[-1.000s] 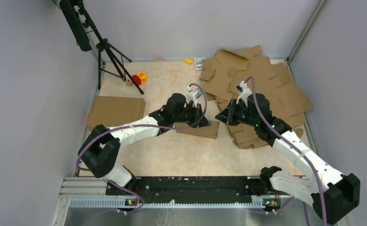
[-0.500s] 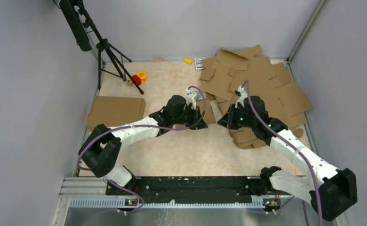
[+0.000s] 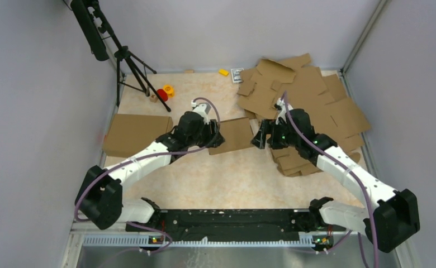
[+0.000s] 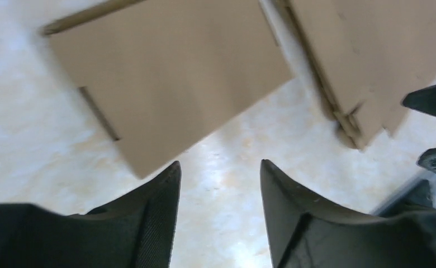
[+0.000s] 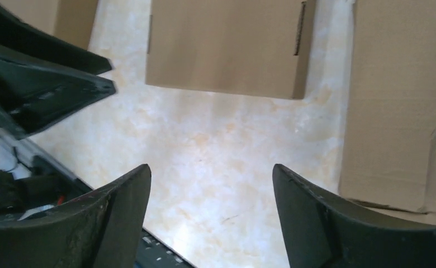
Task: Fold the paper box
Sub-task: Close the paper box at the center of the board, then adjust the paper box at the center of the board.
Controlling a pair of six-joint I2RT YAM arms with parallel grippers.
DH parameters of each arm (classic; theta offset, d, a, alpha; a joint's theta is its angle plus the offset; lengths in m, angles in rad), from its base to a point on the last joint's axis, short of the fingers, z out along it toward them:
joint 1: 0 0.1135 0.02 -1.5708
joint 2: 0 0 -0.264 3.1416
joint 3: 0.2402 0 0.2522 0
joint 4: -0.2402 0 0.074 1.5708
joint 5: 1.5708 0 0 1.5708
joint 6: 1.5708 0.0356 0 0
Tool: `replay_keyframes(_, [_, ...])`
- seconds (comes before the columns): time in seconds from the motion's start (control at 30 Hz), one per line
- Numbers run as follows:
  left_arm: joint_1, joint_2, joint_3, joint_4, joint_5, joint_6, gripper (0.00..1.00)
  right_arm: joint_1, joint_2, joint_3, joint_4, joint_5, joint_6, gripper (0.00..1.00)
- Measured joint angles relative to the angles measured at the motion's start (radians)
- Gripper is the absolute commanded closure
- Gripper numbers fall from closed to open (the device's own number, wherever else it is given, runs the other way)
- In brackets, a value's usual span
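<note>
We see the paper box (image 3: 233,135) lying free between left gripper (image 4: 220,165) and right gripper (image 5: 211,168), both spread, empty; cardboard pile (image 3: 311,100) crowds its 2 o'clock.

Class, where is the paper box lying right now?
In the top view, the paper box lies flat mid-table between the left pincer and the right pincer, just left of the cardboard pile.

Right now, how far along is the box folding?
Done: the box lies folded shut on the table. In hand: nothing; the left gripper and right gripper are both open and empty. Left: perhaps the pile of flat blanks at the right.
</note>
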Motion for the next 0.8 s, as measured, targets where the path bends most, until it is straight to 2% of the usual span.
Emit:
replay_keyframes(0.1, [0.026,-0.036,-0.021,-0.049,-0.110,-0.007,0.30,0.000,0.058,0.000,0.013,0.027,-0.011,0.18])
replay_keyframes(0.17, [0.059,-0.032,-0.029,-0.061,-0.126,-0.014,0.24,0.000,0.112,0.008,0.028,0.054,-0.003,0.16])
replay_keyframes(0.2, [0.086,-0.025,-0.031,-0.067,-0.130,-0.018,0.10,0.000,0.142,0.017,0.032,0.067,0.004,0.15])
replay_keyframes(0.23, [0.117,-0.014,-0.030,-0.070,-0.139,-0.023,0.02,0.000,0.190,0.034,0.042,0.084,0.018,0.09])
replay_keyframes(0.33, [0.198,0.032,-0.024,-0.074,-0.194,-0.036,0.01,-0.007,0.324,0.089,0.071,0.115,0.054,0.07])
replay_keyframes(0.43, [0.219,0.092,0.015,-0.086,-0.227,-0.023,0.03,-0.013,0.419,0.128,0.091,0.123,0.065,0.11])
replay_keyframes(0.5, [0.223,0.160,0.077,-0.090,-0.233,0.021,0.08,-0.015,0.453,0.136,0.102,0.119,0.066,0.17])
replay_keyframes(0.57, [0.230,0.239,0.157,-0.088,-0.229,0.073,0.22,-0.015,0.459,0.130,0.106,0.105,0.065,0.25])
replay_keyframes(0.7, [0.254,0.388,0.331,-0.087,-0.171,0.186,0.73,-0.011,0.422,0.066,0.152,0.069,0.075,0.32])
replay_keyframes(0.73, [0.266,0.412,0.357,-0.082,-0.158,0.190,0.84,-0.007,0.410,0.043,0.158,0.063,0.079,0.33])
replay_keyframes(0.8, [0.282,0.481,0.441,-0.090,-0.106,0.231,0.97,0.008,0.381,-0.008,0.163,0.058,0.093,0.36])
